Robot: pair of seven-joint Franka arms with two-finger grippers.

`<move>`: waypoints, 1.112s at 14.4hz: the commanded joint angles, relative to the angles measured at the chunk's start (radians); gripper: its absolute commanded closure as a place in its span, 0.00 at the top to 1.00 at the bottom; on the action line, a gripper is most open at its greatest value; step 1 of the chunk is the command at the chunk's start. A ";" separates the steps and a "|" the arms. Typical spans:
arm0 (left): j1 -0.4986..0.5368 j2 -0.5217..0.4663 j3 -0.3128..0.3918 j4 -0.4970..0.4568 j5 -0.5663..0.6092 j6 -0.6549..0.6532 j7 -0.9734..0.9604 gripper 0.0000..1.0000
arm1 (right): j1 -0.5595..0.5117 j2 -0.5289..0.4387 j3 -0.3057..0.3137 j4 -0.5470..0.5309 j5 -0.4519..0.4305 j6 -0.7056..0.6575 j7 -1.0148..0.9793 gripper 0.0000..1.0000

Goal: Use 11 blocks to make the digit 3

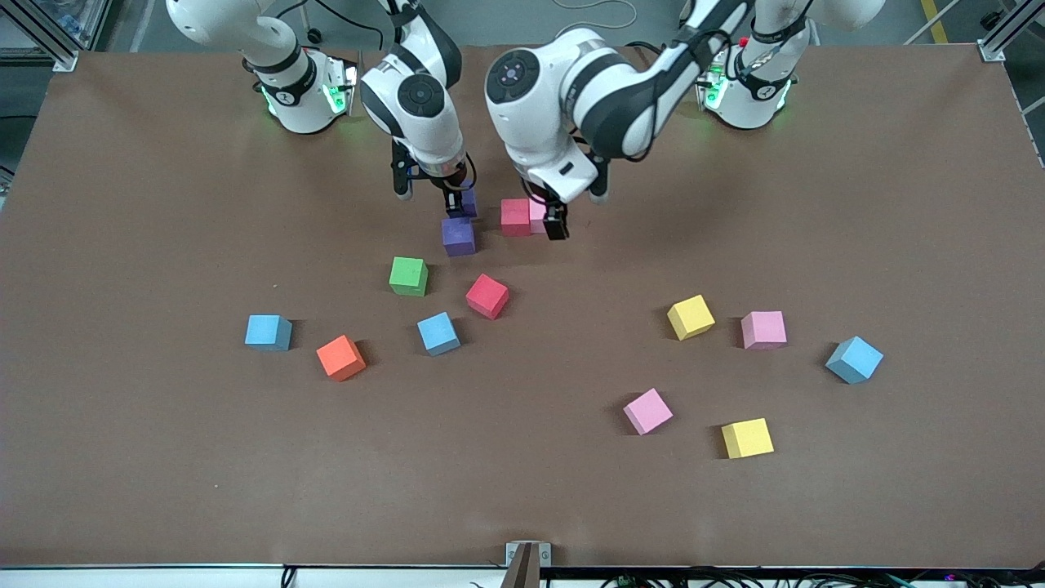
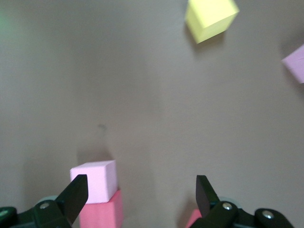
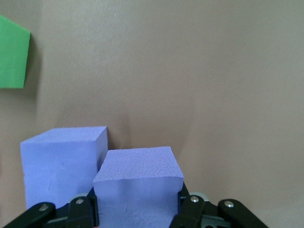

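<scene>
My right gripper (image 1: 457, 200) is shut on a purple cube (image 1: 468, 202), low at the table. It stands right beside the second purple cube (image 1: 458, 236). In the right wrist view the held cube (image 3: 137, 187) fills the jaws and the second one (image 3: 61, 166) is next to it. My left gripper (image 1: 549, 219) is open and empty, high above a pink cube (image 1: 537, 215). That cube touches a red cube (image 1: 515, 216). In the left wrist view the pink cube (image 2: 95, 179) and red cube (image 2: 100, 211) sit by one finger (image 2: 76, 194).
Loose cubes lie nearer the front camera: green (image 1: 408, 275), red (image 1: 487, 296), three light blue (image 1: 269, 332) (image 1: 438, 333) (image 1: 854, 359), orange (image 1: 341, 358), two yellow (image 1: 691, 317) (image 1: 747, 438) and two pink (image 1: 763, 329) (image 1: 647, 411).
</scene>
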 commanded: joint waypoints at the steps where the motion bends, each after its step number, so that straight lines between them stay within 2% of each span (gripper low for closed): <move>1: 0.081 0.008 -0.006 0.092 0.017 -0.049 0.165 1.00 | 0.010 0.046 -0.006 0.054 0.035 0.002 0.016 0.00; 4: 0.172 0.002 -0.005 0.137 0.019 -0.052 0.365 1.00 | 0.004 0.095 -0.007 0.097 0.042 0.002 0.016 0.00; 7: 0.238 -0.027 -0.006 0.157 0.051 -0.058 0.650 1.00 | 0.004 0.140 -0.007 0.132 0.044 0.004 0.018 0.00; 13: 0.382 -0.029 -0.008 0.201 0.045 -0.059 1.155 1.00 | 0.007 0.165 -0.007 0.143 0.058 0.027 0.030 0.00; 16: 0.454 -0.032 -0.016 0.252 0.037 -0.069 1.310 1.00 | 0.009 0.168 -0.007 0.143 0.058 0.027 0.031 0.00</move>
